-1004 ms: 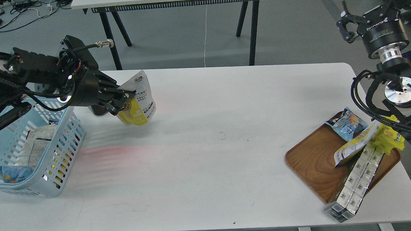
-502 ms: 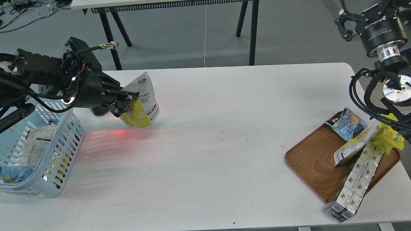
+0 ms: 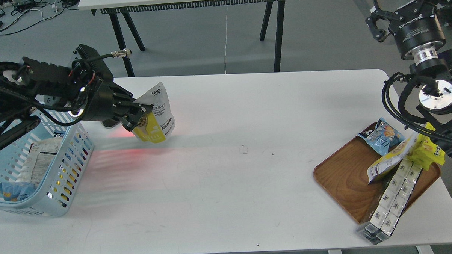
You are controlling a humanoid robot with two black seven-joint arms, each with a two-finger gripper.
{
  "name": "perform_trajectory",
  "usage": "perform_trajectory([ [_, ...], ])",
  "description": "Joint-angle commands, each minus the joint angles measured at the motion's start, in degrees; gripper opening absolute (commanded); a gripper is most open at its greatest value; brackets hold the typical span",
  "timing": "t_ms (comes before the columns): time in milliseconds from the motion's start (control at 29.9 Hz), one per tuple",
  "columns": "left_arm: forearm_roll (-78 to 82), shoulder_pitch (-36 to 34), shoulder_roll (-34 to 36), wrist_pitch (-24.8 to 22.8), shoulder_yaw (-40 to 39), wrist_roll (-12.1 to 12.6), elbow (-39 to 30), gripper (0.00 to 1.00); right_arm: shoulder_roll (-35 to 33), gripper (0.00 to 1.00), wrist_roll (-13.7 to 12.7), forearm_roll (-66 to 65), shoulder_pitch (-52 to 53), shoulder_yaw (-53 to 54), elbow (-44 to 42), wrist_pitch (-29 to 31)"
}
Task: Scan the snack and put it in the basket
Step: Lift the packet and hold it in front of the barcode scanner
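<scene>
My left pincer (image 3: 141, 115) grips the snack (image 3: 156, 116) above the far-left table (image 3: 242, 149); red scanner glow has crept closer underneath, so scanning's underway. Basket (image 3: 68, 174) waits left. Right pincer (image 3: 385, 18), raised far right, looks open.

Glossy printed-film snack (image 3: 156, 116), slotted smooth plastic basket (image 3: 68, 174), grained wooden tray (image 3: 344, 179), matt white table (image 3: 228, 187).

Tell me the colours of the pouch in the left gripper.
The snack is white with black print above, yellow below; head view.
</scene>
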Motion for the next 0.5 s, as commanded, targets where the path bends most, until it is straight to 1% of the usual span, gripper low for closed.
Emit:
perform_trajectory([
  [0,0.0,-0.23,-1.81,0.0,-0.03,0.0,1.58,0.0,0.0,0.99,0.0,0.0,0.0,0.0,0.0,0.0],
  [167,0.0,-0.75,-1.99,0.0,-0.2,0.0,2.64,0.0,-0.17,0.99,0.0,-0.17,0.0,-0.18,0.08,0.0],
  [335,0.0,-0.75,-1.2,0.0,-0.9,0.0,0.98,0.0,-0.35,0.99,-0.08,-0.26,0.0,-0.18,0.0,0.0],
  [469,0.0,-0.75,2.39,0.0,-3.88,0.0,-0.78,0.0,-0.09,0.99,-0.08,-0.17,0.09,-0.18,-0.01,0.0],
])
